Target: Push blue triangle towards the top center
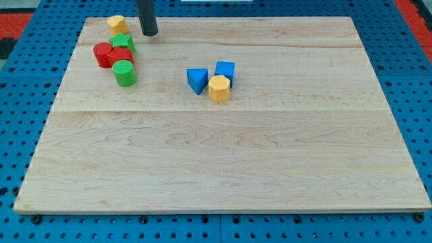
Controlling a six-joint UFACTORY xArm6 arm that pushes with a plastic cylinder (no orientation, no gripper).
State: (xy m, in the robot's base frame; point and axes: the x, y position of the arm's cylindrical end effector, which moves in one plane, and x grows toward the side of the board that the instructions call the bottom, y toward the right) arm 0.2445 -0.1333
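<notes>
My tip (149, 33) sits up near the worktop's (270, 169) top-left corner, just a bare rod so no fingers to spread or pinch. The blue triangle (197, 80) sits well apart toward the middle, beside a yellow block (219, 88) and a blue cube (225, 69).

Honestly all you get of the arm here is the rod (147, 17), coming in from the view's top edge. It's a plain straight cylinder, dark grey going on black, with a faint lighter sheen running down one side. You won't spot any cables, screws or markings on it. My tip (149, 33) is just the rod's blunt, slightly rounded bottom end, same dark colour as the rest.
</notes>
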